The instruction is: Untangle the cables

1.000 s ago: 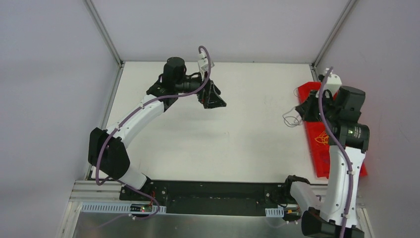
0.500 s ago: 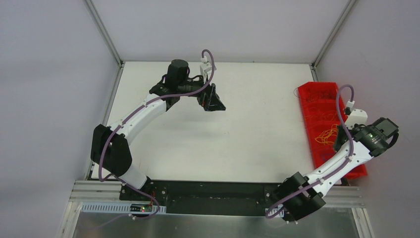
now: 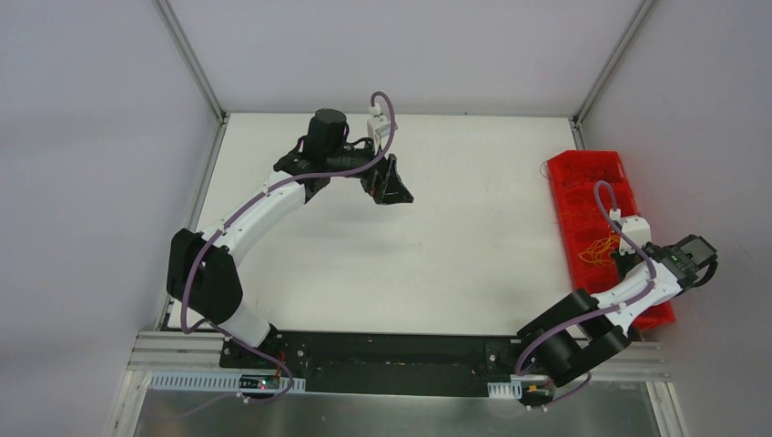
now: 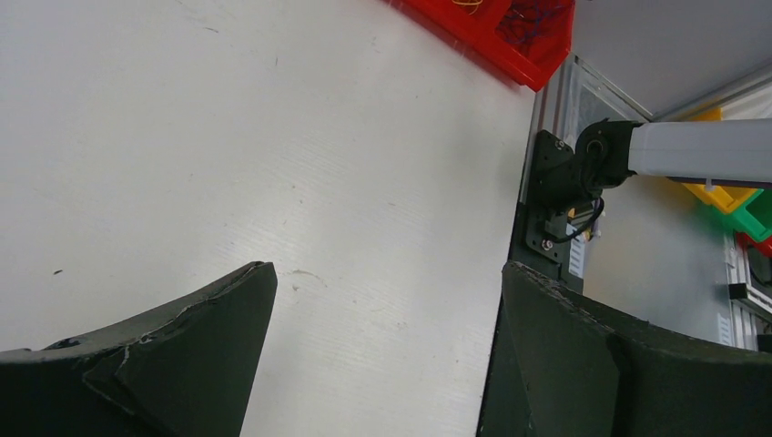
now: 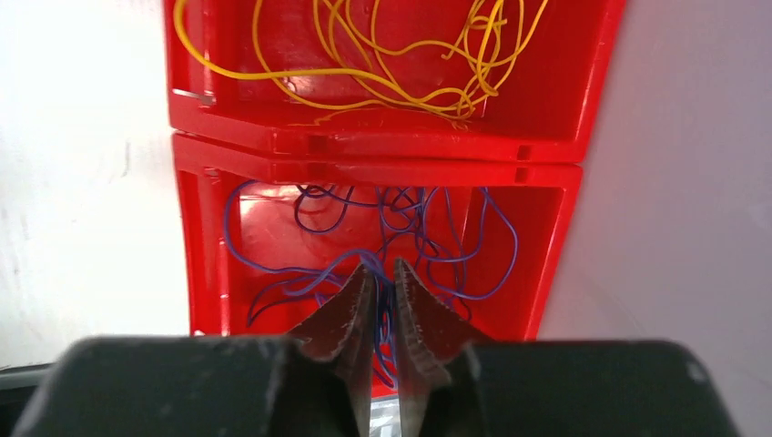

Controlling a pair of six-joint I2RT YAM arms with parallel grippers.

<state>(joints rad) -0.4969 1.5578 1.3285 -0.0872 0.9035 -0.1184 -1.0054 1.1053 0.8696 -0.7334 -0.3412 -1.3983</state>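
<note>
The right gripper [image 5: 382, 269] has swung from the red tray's [image 5: 557, 218] far end to its nearest compartment, lower right in the top view. Its fingers are pressed almost together among the purple cables [image 5: 273, 266] there. Yellow cables [image 5: 382, 84] lie next door, so sorting seems advanced. Whether a strand is pinched is unclear. The left gripper [image 4: 387, 269] hangs spread, empty.
</note>
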